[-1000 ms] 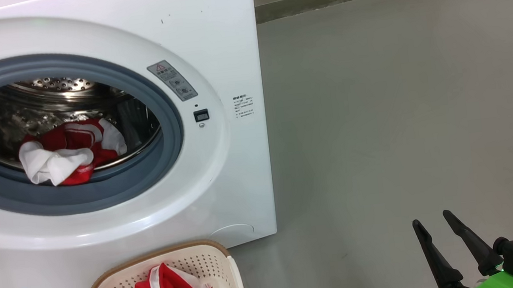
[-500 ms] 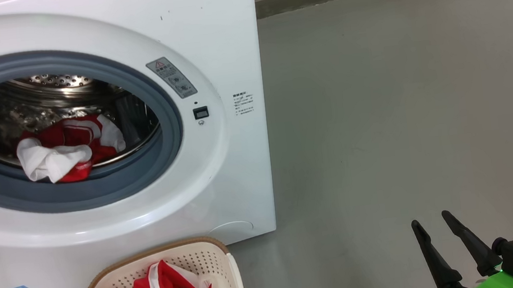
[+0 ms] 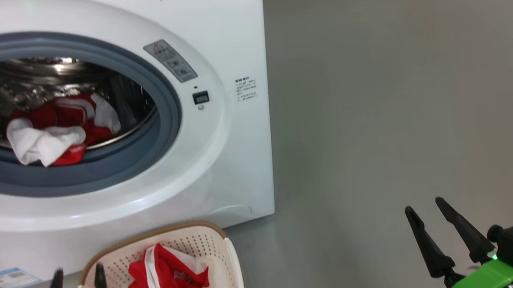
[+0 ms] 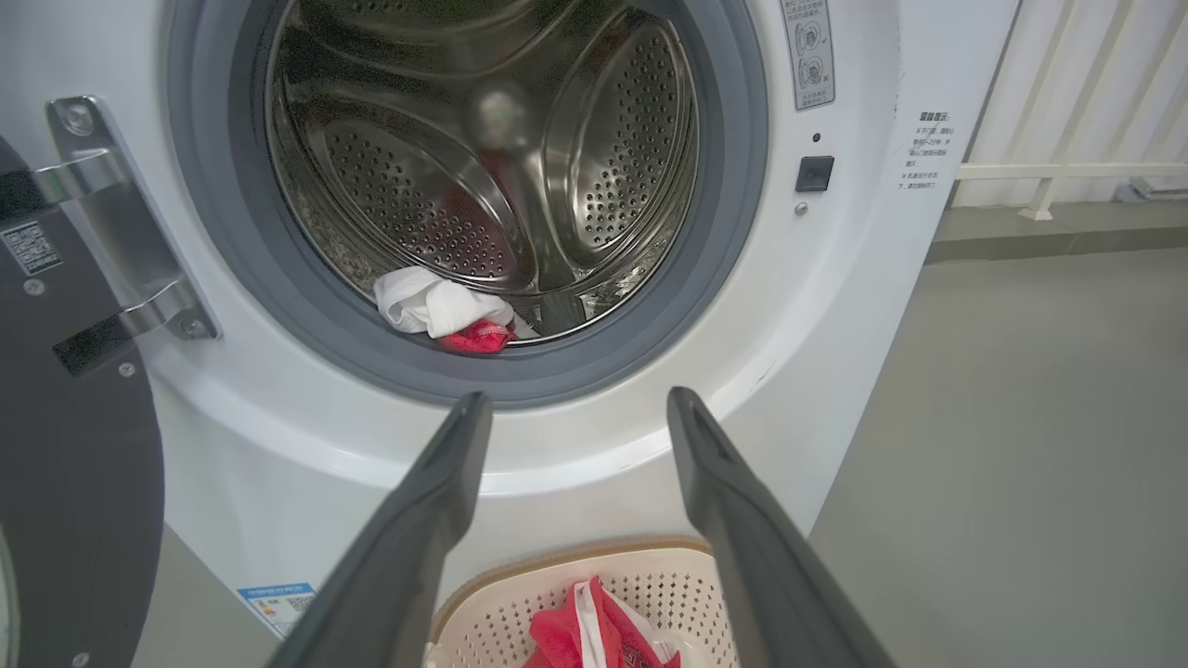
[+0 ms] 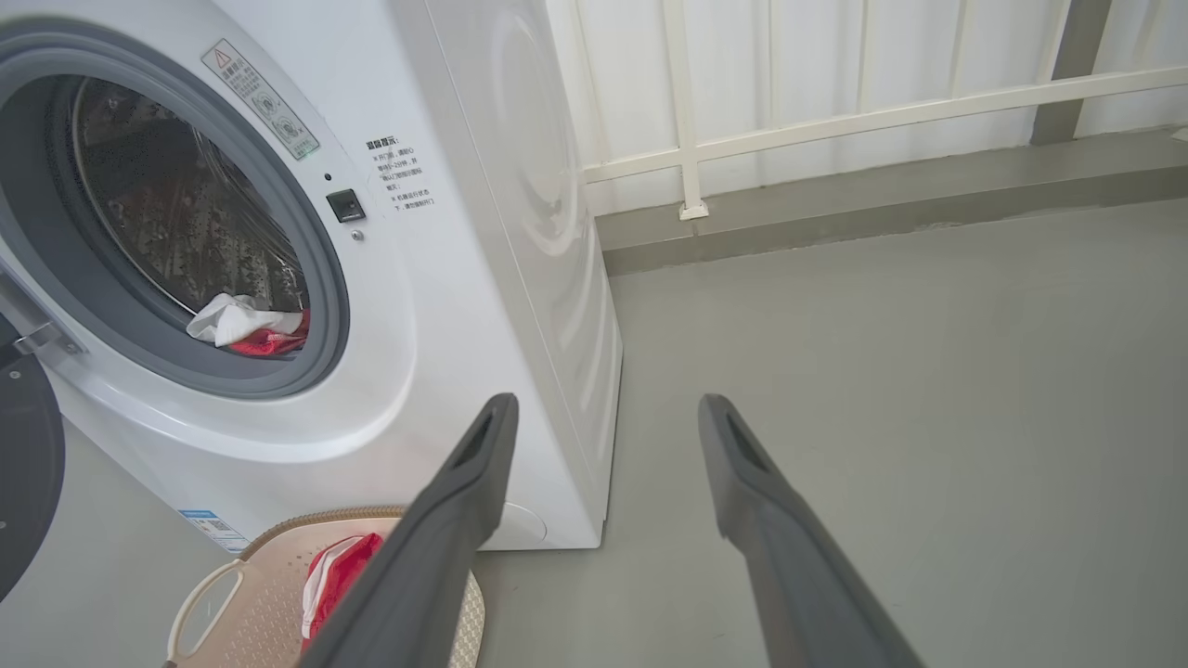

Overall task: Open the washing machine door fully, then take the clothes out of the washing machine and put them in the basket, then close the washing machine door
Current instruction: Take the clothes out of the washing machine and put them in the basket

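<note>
The white washing machine stands with its drum uncovered. Its door is swung out to the left on a metal hinge. Red and white clothes lie at the drum's front lip, also seen as clothes. Another red garment lies in the cream basket on the floor below the opening. My left gripper is open and empty at the basket's left end, its fingers aimed at the machine's front below the drum. My right gripper is open and empty over bare floor, far right.
Grey floor stretches right of the machine. A low kerb and a white railing run along the back. A small blue label marks the machine's lower left corner.
The head camera has tilted, so the whole picture has slid up. My left gripper's fingers have risen further into the head view beside the basket. The clothes have not moved.
</note>
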You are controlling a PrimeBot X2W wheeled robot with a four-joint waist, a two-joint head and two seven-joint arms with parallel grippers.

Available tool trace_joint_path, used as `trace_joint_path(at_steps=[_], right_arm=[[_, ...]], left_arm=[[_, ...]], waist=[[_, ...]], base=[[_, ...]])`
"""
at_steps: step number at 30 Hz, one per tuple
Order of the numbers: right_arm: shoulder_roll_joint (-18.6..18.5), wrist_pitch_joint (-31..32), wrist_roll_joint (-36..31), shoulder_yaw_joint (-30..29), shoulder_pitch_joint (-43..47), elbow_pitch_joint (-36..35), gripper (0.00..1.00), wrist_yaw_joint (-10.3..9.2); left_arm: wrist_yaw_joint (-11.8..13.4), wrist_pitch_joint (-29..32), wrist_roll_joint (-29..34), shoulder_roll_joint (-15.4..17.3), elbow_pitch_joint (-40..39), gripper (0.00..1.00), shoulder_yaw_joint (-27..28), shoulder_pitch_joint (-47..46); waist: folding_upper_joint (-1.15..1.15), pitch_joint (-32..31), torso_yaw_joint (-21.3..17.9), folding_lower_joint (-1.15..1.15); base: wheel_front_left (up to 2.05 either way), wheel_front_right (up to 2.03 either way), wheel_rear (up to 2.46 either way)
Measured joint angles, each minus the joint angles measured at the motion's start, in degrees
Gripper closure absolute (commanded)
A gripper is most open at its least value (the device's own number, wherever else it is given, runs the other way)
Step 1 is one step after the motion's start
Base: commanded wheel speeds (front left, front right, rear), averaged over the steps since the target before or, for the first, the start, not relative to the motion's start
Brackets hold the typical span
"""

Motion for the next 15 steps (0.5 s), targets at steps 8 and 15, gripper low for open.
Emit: trace_joint_path(at_steps=[8,15], right_arm=[[1.5,0.0,0.0,1.2,-4.2,-0.1,0.0,0.0],[2.7,0.0,0.0,1.7,-8.2,-0.3,0.0,0.0]], left_arm=[[-0.4,1.8,7.6,6.4,14.9,0.0,-5.6,-18.7],[-0.7,5.6,11.2,9.9,24.3,0.0,-9.4,-35.0]], waist=[[0.0,4.8,0.2,0.0],[0.0,9.6,-0.3,0.0]], base=[[0.0,0.0,0.0],[0.0,0.0,0.0]])
